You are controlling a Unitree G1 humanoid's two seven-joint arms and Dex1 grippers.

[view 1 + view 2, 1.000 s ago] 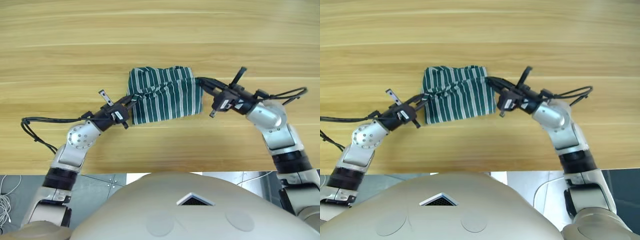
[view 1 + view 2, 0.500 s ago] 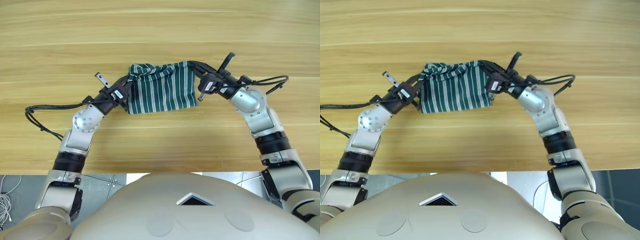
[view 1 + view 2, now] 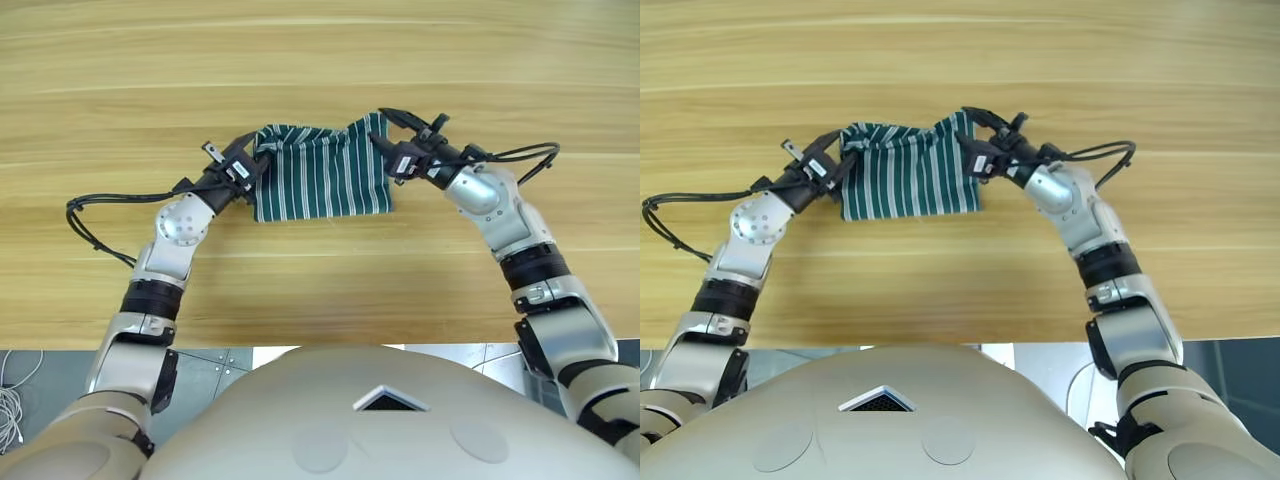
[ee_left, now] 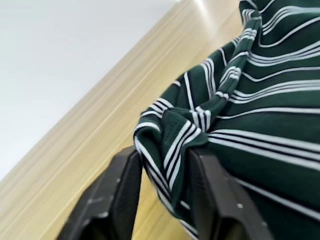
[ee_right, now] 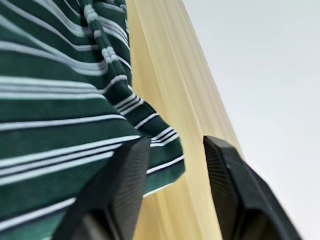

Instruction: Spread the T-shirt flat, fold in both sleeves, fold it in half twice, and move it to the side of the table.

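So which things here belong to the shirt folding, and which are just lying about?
In the job: green striped T-shirt; left gripper, jaws shut on it; right gripper, jaws open at its corner; wooden table.
Lying about: white cables on the floor.

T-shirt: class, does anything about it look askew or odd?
Yes. The T-shirt is bunched at its left corner, pinched in the left gripper, and its far edge sags, so it is not square.

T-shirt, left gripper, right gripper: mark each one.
T-shirt (image 3: 320, 185): left eye view, middle of the striped cloth.
left gripper (image 4: 165, 152): left wrist view, between the fingertips, on pinched cloth.
right gripper (image 5: 177, 145): right wrist view, midway between the fingertips.
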